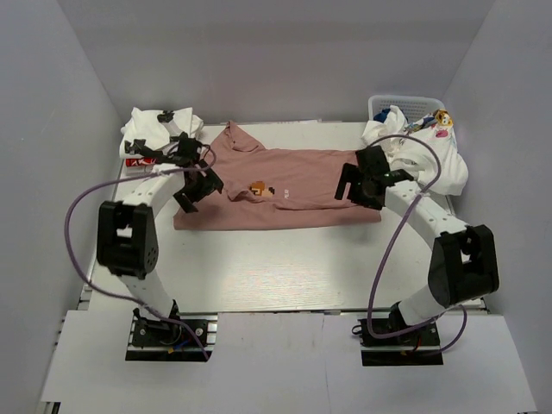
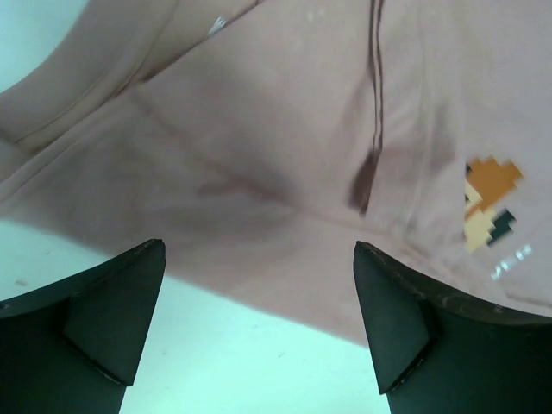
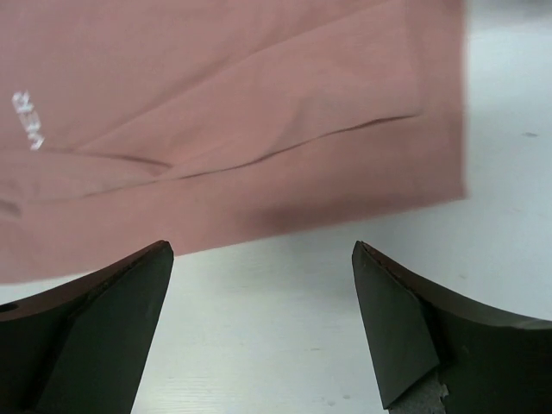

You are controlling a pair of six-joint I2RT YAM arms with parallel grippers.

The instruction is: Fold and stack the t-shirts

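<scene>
Lying flat across the middle of the bench (image 1: pixel 276 276), the pink tee (image 1: pixel 293 177) is folded lengthwise into a long strip, collar end to the left and hem end to the right. Left end effector (image 2: pixel 259 248) hangs just above the strip's near edge at the collar end, jaws wide apart, nothing between them. The pixel print (image 2: pixel 490 211) shows off to its right. Right end effector (image 3: pixel 261 248) hangs over the strip's near right corner, jaws likewise wide apart and empty. A fold line and small white lettering (image 3: pixel 28 119) are visible on the cloth. White tees (image 1: pixel 155 131) heaped at back left. Basket (image 1: pixel 405 102) at back right, spilled tees (image 1: pixel 431 159) hanging over its front.
</scene>
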